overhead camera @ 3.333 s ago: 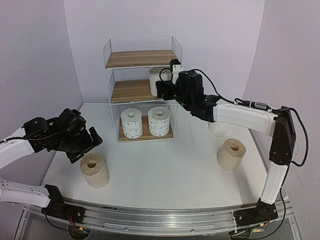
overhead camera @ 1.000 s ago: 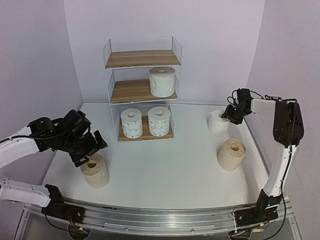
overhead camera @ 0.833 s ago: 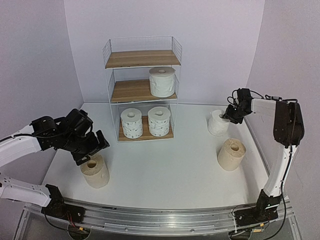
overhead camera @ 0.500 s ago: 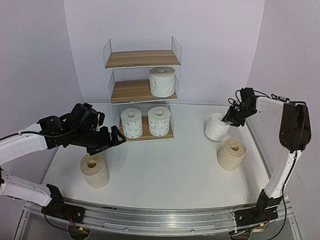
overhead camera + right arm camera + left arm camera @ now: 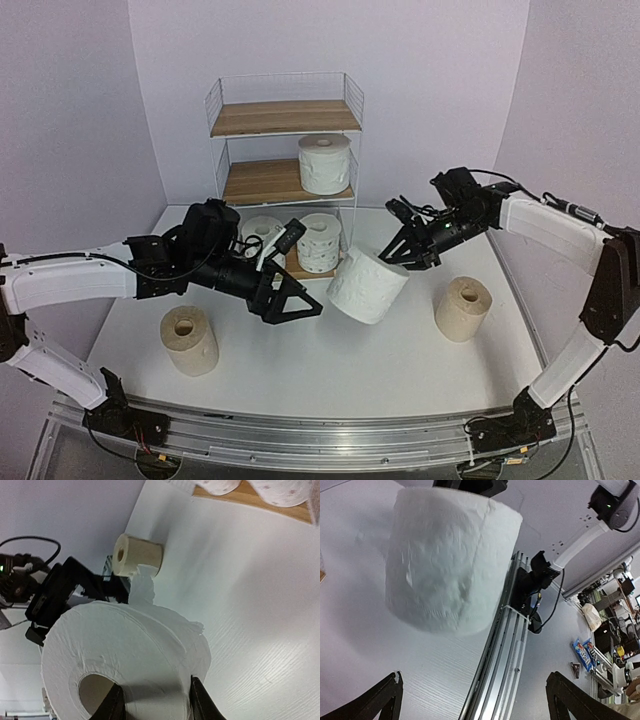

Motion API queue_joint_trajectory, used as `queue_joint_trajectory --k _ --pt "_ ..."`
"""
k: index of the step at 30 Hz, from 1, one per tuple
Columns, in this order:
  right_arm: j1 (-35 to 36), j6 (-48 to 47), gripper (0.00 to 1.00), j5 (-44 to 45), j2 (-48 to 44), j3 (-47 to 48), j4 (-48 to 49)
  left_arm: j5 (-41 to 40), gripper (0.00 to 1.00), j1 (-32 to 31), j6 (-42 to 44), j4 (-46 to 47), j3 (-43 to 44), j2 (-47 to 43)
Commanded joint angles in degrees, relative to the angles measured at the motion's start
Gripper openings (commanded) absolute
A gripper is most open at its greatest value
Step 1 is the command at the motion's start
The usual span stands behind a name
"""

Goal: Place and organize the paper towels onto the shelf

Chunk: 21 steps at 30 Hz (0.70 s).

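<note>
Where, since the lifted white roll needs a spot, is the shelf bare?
Top board is wholly bare. Middle board is bare left of its white roll. Bottom board is crowded: two dotted rolls fill it. On the table, open room lies between the tan rolls.

Observed left tool (image 5: 297,270) spread wide, forearm extended, facing right tool (image 5: 398,252) just beyond it. Observed right tool pinched on white roll (image 5: 365,287) wall, wrist angled down.
</note>
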Motion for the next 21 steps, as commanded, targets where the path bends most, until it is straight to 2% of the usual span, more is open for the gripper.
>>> queue_joint_trajectory --k 1,6,17,21 --pt "2.38 -3.77 0.06 -10.69 -2.06 1.13 -2.63 10.07 1.0 0.05 5.19 7.81 1.49 -0.41" --pt "6.56 -3.54 0.05 -11.3 -0.94 2.19 -3.05 9.76 1.0 0.02 5.17 8.82 2.22 1.64" --pt "9.26 1.37 0.04 -7.52 0.75 3.84 -3.28 6.6 1.0 0.01 5.15 6.78 6.05 7.9" --pt "9.93 2.77 0.03 -7.37 1.6 4.02 -3.4 9.88 1.0 0.01 5.26 8.64 5.71 9.22"
